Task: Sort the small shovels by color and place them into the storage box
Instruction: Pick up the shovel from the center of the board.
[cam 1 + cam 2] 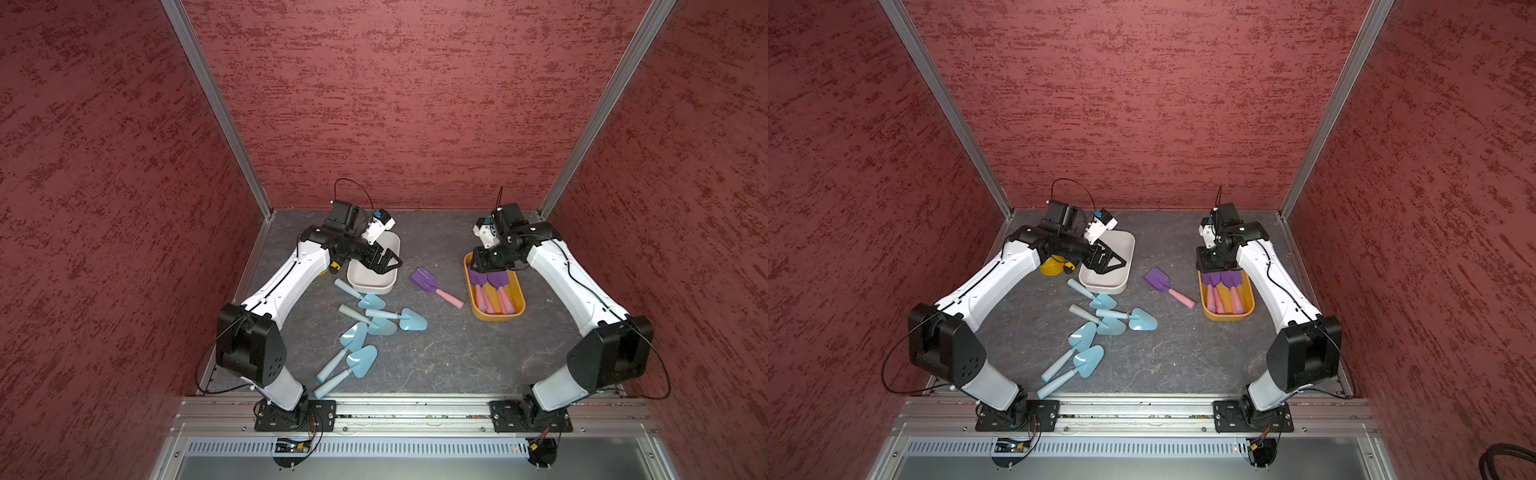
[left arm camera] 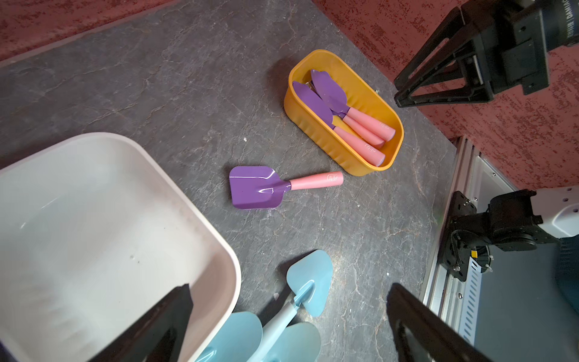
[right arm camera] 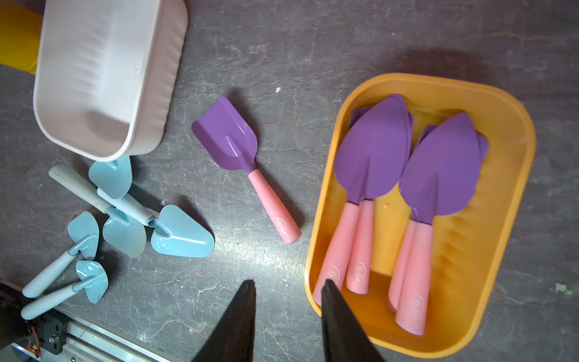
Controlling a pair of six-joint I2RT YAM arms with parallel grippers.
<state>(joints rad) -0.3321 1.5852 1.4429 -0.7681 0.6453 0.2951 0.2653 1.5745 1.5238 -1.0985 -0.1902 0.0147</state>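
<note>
Several light blue shovels (image 1: 374, 324) lie heaped on the dark table in front of the white storage box (image 1: 370, 286), which holds nothing I can see. One purple-bladed, pink-handled shovel (image 1: 424, 278) lies alone between the boxes. Several more purple shovels (image 3: 372, 150) lie in the yellow box (image 1: 498, 316). My left gripper (image 1: 386, 266) hovers over the white box's near end, open wide and empty. My right gripper (image 3: 288, 281) hangs above the yellow box's rim, its jaws a little apart with nothing between them.
A yellow round object (image 1: 1052, 266) and a black-and-yellow tool (image 1: 1068, 268) sit behind the left arm beside the white box. Red walls close in three sides. An aluminium rail (image 1: 415, 409) runs along the front edge.
</note>
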